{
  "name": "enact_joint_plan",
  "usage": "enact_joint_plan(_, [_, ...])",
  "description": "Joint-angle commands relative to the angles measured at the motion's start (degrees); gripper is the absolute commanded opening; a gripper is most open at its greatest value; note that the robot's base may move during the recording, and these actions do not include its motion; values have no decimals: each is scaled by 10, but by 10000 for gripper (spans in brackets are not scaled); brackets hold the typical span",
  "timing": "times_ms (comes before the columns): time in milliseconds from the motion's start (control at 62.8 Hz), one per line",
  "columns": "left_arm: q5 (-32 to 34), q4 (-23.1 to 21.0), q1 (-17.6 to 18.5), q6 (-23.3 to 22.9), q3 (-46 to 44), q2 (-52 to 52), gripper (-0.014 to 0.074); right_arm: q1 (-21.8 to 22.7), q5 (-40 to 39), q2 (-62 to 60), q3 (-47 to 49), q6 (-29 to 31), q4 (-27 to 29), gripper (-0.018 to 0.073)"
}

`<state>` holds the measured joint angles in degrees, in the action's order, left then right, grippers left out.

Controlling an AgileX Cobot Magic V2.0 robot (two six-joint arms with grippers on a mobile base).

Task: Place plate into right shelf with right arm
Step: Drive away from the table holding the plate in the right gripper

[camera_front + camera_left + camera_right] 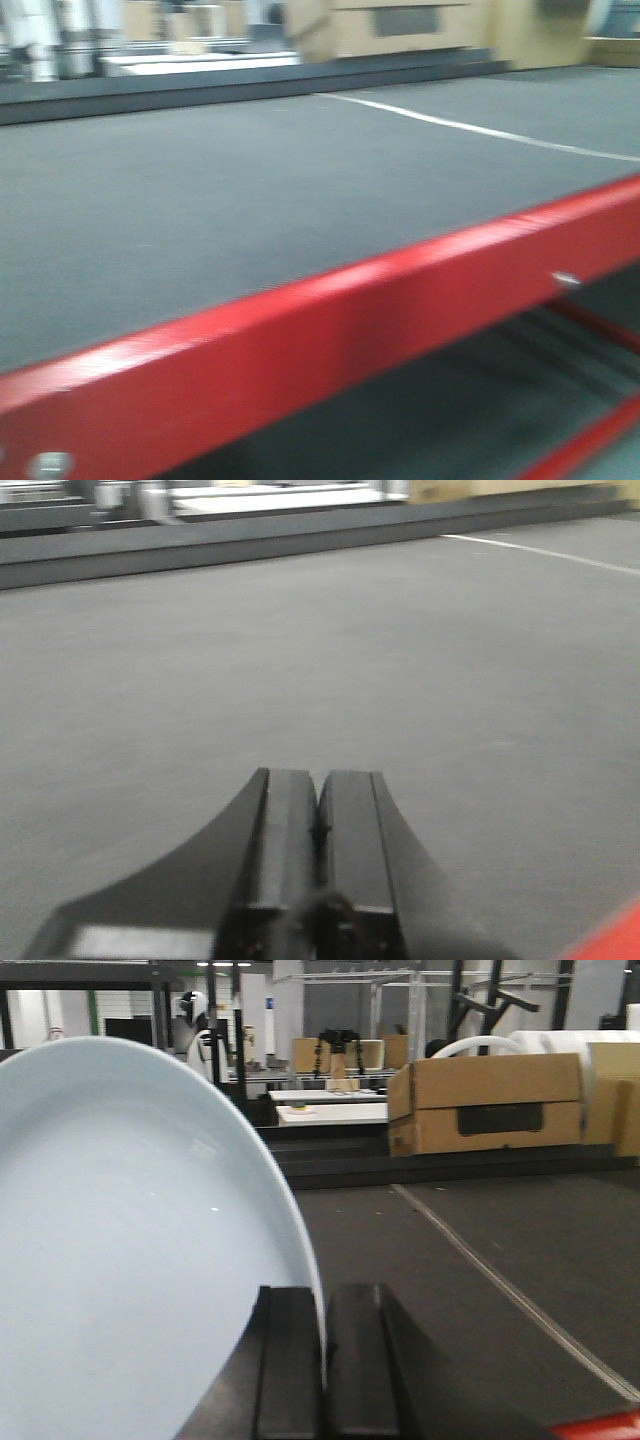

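In the right wrist view the white plate (130,1250) fills the left half of the frame, held upright on edge. My right gripper (324,1305) is shut on the plate's rim, one black finger on each side of it, above a dark grey tabletop. In the left wrist view my left gripper (318,790) is shut and empty, its two black fingers pressed together over the grey surface. Neither gripper shows in the front view. The steel right shelf is out of view.
The front view shows a dark grey tabletop (220,200) with a red frame rail (330,330) along its near edge and a white line (470,128) across it. A large cardboard box (490,1105) and tables stand beyond the far edge.
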<state>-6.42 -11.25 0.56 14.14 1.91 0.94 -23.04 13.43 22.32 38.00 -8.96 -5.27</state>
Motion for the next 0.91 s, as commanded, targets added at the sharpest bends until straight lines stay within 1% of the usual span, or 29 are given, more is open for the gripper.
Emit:
enact_joint_plan(0, [47, -2, 1, -1, 5, 7, -47, 2, -60, 3, 18, 2, -6, 55])
enact_joint_plan(892, [47, -2, 1, -1, 5, 7, -47, 2, -60, 3, 18, 2, -6, 55])
